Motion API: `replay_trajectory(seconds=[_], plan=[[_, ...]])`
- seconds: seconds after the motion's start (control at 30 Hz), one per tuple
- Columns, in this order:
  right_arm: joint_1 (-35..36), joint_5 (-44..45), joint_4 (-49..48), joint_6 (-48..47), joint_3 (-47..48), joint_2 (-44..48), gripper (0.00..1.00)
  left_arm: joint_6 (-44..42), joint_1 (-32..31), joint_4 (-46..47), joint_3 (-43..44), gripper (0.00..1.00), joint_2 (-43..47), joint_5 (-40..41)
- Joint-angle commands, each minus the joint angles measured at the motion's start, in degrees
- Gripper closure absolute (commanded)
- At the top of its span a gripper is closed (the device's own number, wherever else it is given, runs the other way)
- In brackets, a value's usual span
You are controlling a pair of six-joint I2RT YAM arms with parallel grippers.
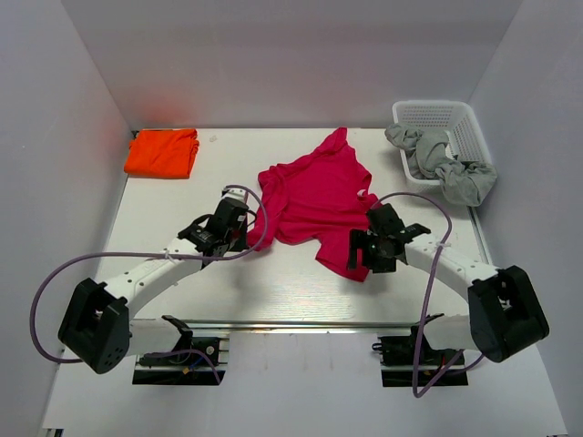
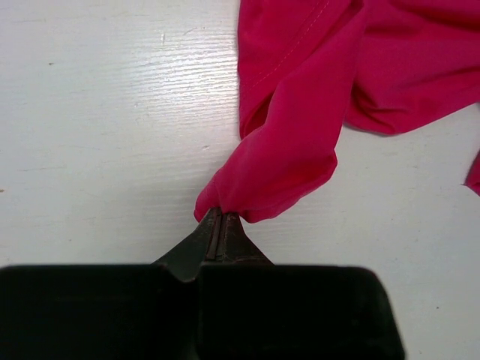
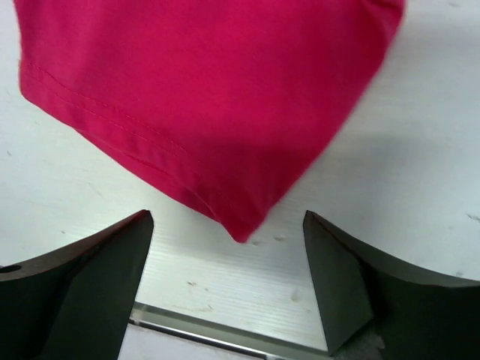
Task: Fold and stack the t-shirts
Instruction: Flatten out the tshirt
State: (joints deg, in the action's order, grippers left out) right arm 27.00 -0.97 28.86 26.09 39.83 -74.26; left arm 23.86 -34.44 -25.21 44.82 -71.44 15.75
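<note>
The left claw point(image 2: 221, 217), clenched on only a small pinch of the magenta-red t-shirt point(image 1: 319, 196) that lies crumpled in the middle of the bench point(image 1: 301, 291), could lose it under a pull, and the right claw point(image 3: 226, 221), released around the near hem corner, may close on nothing.

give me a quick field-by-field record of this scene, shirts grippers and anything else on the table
magenta t-shirt: unfolded, crumpled, mid-table
orange t-shirt: folded, far left corner
left gripper: shut on a bunched edge of the magenta t-shirt
right gripper: open, framing the magenta t-shirt's near corner, gripping nothing
basket: white, far right corner
grey cloth: in the basket, spilling over its near rim
stack: not yet made; the two shirts lie apart
</note>
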Motion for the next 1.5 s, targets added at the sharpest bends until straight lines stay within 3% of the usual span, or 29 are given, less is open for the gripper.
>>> replay_trajectory(seconds=[0.0, 0.2, 0.3, 0.33, 0.5, 0.57, 0.77, 0.93, 1.07, 1.17, 1.23, 1.47], plan=[[0.9, -1.1, -5.4, 3.2, -0.9, -2.7, 0.17, 0.4, 0.2, 0.8, -0.1, 1.00, 1.9, 1.6], [1.9, 2.5, -4.9, 6.8, -0.6, -6.4, 0.44, 1.0, 0.2, 0.3, -0.1, 1.00, 2.4, 2.1], [2.6, 3.3, -4.3, 7.5, -0.6, -6.8, 0.79, 1.0, 0.2, 0.3, 0.4, 1.00, 2.4, 2.1], [2.4, 3.5, -4.2, 7.7, -0.4, -6.3, 1.00, 1.0, 0.2, 0.3, 1.0, 1.00, 2.4, 2.1], [2.3, 10.5, -3.5, 6.0, 6.3, -0.3, 1.00, 1.0, 0.8, -0.3, 6.1, 1.00, 4.4, 8.2], [2.1, 14.3, -3.5, 4.1, 13.2, 3.2, 1.00, 1.0, 0.8, -0.3, 8.4, 1.00, 5.6, 10.9], [1.0, 30.8, -8.9, 2.7, 28.4, 10.6, 1.00, -0.6, 0.8, -5.1, 24.4, 1.00, 5.0, 26.6], [0.2, 40.9, -12.2, -7.2, 41.1, 11.5, 1.00, -5.4, 0.8, -5.7, 33.6, 1.00, 5.0, 37.8], [0.0, 45.8, -16.1, -15.8, 50.3, 11.8, 1.00, -11.6, 0.8, -3.3, 39.1, 1.00, 7.8, 41.8], [0.0, 46.9, -18.4, -20.7, 56.7, 12.1, 1.00, -18.9, 0.8, 2.1, 42.5, 1.00, 11.8, 39.9], [0.1, 44.9, -19.3, -24.6, 61.4, 12.6, 1.00, -23.4, 0.8, 5.2, 44.5, 1.00, 15.0, 34.3], [0.3, 34.3, -19.9, -32.4, 72.5, 15.0, 1.00, -25.9, 0.2, 2.8, 52.7, 1.00, 21.2, 15.1]])
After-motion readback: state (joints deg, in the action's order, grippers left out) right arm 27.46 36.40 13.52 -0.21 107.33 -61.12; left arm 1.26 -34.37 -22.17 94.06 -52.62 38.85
